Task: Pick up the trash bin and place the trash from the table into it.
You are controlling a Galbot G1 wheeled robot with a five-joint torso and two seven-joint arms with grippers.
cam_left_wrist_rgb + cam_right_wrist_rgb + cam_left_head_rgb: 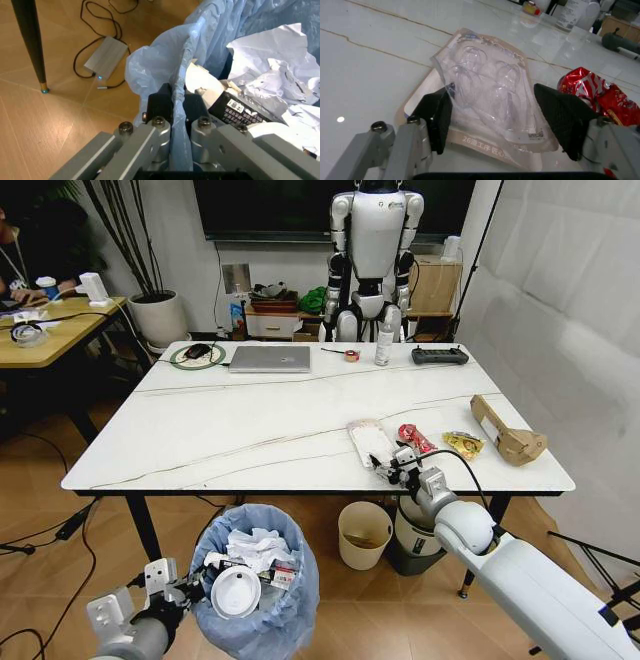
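Table (230,430) first, since it carried everything left to clear: its marble top held the clear package (370,442) near the front edge, then a red wrapper (416,438), a yellow wrapper (463,444) and a brown paper bag (508,437) farther toward the right. A laptop (270,358) and controller (439,356) lay at the far side, well apart from the litter.

In front of the front edge stood the bin (258,580), already holding crumpled tissue (280,75) and a white lid (236,592). The left gripper (178,116) was clamped on the bin's rim with the blue bag (160,63) pinched between its jaws. That hold looked thin to me; if only plastic was caught, the bag could stretch or slip and the bin could sag or tip.

The right gripper (495,112) sat low over the package, jaws apart on either side of it, one pad (437,112) touching its near edge. The package was flat, slick and wider than it was tall, so closing might have skidded it across the glossy top, or buckled it and let it spring free. The red wrapper lay just beside the outer finger (565,116) and risked being nudged or caught too. The bin also sat well to the left of the package, so a loose grasp could have dropped it on the floor during the carry.
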